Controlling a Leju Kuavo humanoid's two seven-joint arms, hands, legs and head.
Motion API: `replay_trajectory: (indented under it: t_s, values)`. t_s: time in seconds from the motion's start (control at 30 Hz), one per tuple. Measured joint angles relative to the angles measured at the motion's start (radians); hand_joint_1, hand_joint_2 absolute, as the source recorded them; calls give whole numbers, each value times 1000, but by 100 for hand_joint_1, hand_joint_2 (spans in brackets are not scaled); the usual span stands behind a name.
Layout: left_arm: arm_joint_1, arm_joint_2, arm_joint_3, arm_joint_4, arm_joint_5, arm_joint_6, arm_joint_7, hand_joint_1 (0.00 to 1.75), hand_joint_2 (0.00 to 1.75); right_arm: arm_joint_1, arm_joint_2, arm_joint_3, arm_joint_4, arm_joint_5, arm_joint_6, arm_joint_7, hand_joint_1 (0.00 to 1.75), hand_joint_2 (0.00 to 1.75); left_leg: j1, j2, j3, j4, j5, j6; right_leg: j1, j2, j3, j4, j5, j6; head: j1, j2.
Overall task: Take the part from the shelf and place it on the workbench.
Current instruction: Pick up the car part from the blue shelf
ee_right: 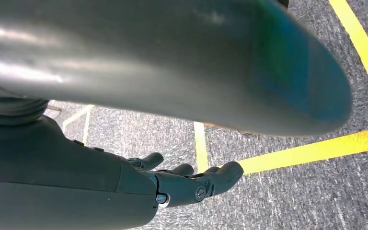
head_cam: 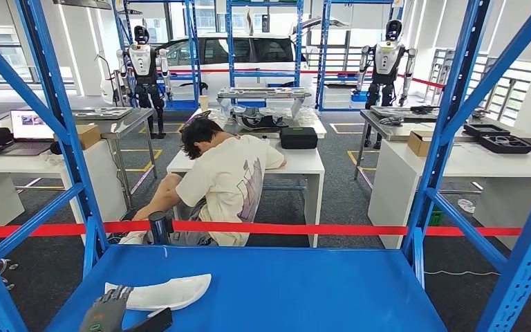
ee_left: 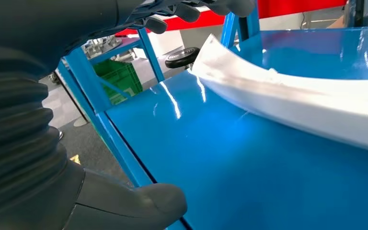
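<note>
The white part [head_cam: 162,292] lies flat on the blue shelf [head_cam: 304,290], near its front edge. The left hand [head_cam: 105,311] reaches beside it with fingers spread, holding nothing, probably to grasp. The right hand [ee_right: 187,184] hangs over the floor, loosely apart and empty.

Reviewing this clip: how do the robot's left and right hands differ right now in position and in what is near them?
The left hand is raised to the blue shelf, its fingers by the white part; the right hand hangs low over grey floor with yellow lines. The left has its thumb and fingers spread apart; the right's are loosely apart too. Neither holds anything.
</note>
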Motion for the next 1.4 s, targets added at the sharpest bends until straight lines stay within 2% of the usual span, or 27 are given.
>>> replay_trajectory:
  t_s: [0.03, 0.3, 1.17, 1.33, 1.4]
  values:
    - [5, 4, 5, -1, 1, 8, -3, 0, 0, 0, -1, 0, 0, 0, 0, 1, 0, 0, 0, 0, 0, 0, 0, 0, 0, 0, 0, 0, 0, 0, 0, 0]
    - [18, 24, 18, -23, -67, 99, 4, 0, 0, 0, -2, 0, 0, -13, 0, 3, 0, 0, 0, 0, 0, 0, 0, 0, 0, 0, 0, 0, 0, 0, 0, 0]
    - [12, 24, 19, -64, -118, 159, -27, 0, 0, -2, -1, 0, 0, -18, 0, -13, 0, 0, -3, 0, 0, 1, -1, 1, -3, 0, 0, -1, 1, 2, 0, 0]
    - [12, 24, 21, -64, -125, 159, -27, 0, 0, -2, 3, 0, 0, -18, 0, -14, 0, 0, -8, 0, 0, 1, -5, 9, -10, 0, 2, -6, 2, 11, 0, 0]
    - [12, 24, 24, -65, -126, 159, -28, 0, 0, -2, 4, 0, 0, -18, 0, -14, 0, 0, -8, -1, 3, -5, -14, 20, -11, 0, 5, 4, 8, 19, 0, 0]
